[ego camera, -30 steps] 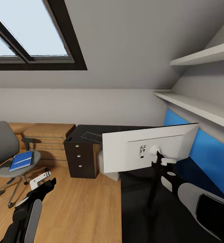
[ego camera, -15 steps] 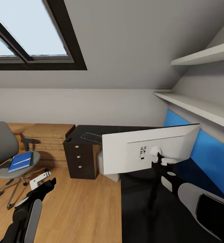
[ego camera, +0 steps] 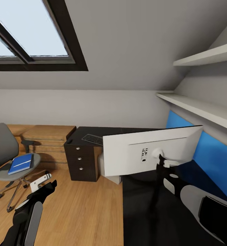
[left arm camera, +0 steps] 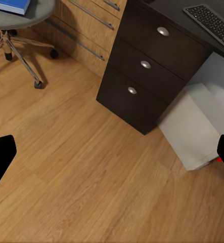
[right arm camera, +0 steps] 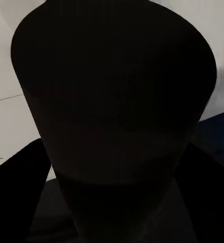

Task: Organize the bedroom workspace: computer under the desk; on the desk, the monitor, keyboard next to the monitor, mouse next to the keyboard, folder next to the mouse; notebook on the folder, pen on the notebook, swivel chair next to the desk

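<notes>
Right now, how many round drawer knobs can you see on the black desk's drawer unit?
3, in a vertical column on the desk's drawer front: top knob, middle knob, bottom knob. Others may be hidden.

Left arm low at the frame's lower left, forearm angled up, left claw (ego camera: 43,182) with fingers spread wide and empty. Right arm entering from the lower right corner, reaching up toward centre; right claw (ego camera: 160,165) clamped on the monitor's (ego camera: 127,153) stem.
</notes>
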Robot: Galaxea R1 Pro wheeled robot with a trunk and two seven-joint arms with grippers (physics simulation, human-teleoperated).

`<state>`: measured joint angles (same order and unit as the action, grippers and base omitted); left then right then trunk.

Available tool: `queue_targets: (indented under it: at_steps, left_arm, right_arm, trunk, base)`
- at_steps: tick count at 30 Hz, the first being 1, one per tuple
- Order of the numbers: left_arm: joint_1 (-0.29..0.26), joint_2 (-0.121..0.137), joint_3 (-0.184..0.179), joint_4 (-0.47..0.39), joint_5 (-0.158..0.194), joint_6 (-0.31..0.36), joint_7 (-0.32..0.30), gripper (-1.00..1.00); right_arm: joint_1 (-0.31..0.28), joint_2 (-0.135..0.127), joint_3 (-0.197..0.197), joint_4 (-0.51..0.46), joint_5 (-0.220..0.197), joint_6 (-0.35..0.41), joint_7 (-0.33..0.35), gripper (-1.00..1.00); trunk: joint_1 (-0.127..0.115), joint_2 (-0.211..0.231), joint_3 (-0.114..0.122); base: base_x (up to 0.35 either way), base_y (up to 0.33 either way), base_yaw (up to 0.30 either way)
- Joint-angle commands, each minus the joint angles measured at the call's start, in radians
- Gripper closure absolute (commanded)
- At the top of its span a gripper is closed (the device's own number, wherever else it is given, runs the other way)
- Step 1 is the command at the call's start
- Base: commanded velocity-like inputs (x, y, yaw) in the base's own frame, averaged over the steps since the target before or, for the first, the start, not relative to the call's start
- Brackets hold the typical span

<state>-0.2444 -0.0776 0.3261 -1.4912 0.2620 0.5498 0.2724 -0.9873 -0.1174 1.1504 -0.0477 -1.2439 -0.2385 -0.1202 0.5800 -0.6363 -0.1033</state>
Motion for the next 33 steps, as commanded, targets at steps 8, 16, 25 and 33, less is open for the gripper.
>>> queue_targets:
  at_steps: [8,16,25,33]
  left_arm:
    - [-0.001,-0.001,0.001,-0.001,0.01,0.004,0.007,-1.0]
    - [-0.001,-0.001,0.001,-0.001,0.01,0.004,0.007,-1.0]
    - [-0.001,-0.001,0.001,-0.001,0.01,0.004,0.007,-1.0]
    - [-0.001,0.011,0.002,-0.001,0.01,0.004,0.007,-1.0]
  right_arm:
    - [-0.001,-0.001,0.015,-0.005,-0.002,-0.003,-0.006,1.0]
    - [-0.001,-0.001,0.015,-0.005,-0.002,-0.007,-0.005,1.0]
    - [-0.001,-0.001,0.015,-0.005,-0.002,-0.007,-0.005,1.0]
    - [-0.001,-0.001,0.015,-0.006,-0.002,-0.007,-0.004,1.0]
  trunk:
    - [0.0,-0.002,-0.002]
    - [0.0,-0.002,-0.002]
    - [0.0,-0.002,-0.002]
    - [0.0,-0.002,-0.002]
  base:
    - [0.0,0.0,0.0]
    - [-0.011,0.0,0.0]
    - [-0.289,0.0,0.0]
    - [-0.325,-0.1,0.0]
